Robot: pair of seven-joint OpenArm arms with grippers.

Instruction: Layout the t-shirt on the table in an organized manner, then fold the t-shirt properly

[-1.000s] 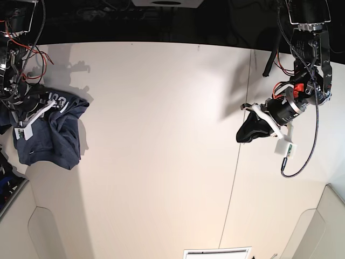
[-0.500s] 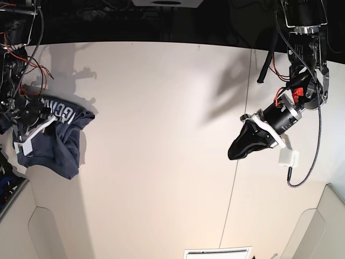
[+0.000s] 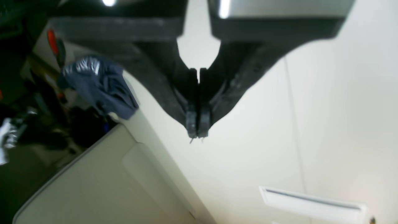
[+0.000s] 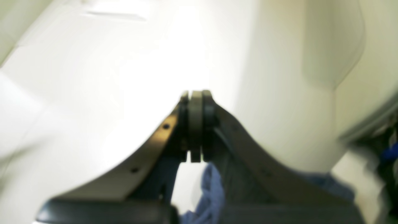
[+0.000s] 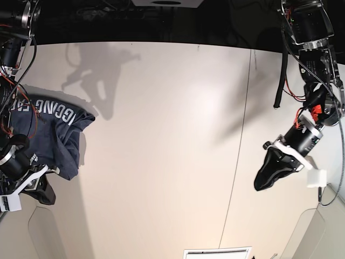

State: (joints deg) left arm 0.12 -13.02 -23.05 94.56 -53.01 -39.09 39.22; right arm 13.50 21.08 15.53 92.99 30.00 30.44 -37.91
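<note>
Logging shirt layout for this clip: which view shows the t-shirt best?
The base view: the t-shirt lies bunched at the table edge, white lettering showing. The left wrist view shows it small and blurred; the right wrist view only blue scraps behind the pincer.

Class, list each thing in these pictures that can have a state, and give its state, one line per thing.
t-shirt: crumpled in a heap at the table's edge, white lettering showing, not laid out, not folded.
left gripper: shut, holding nothing, above bare table.
right gripper: shut; it pinches no cloth.
table: mostly bare, with the shirt at one edge.
</note>
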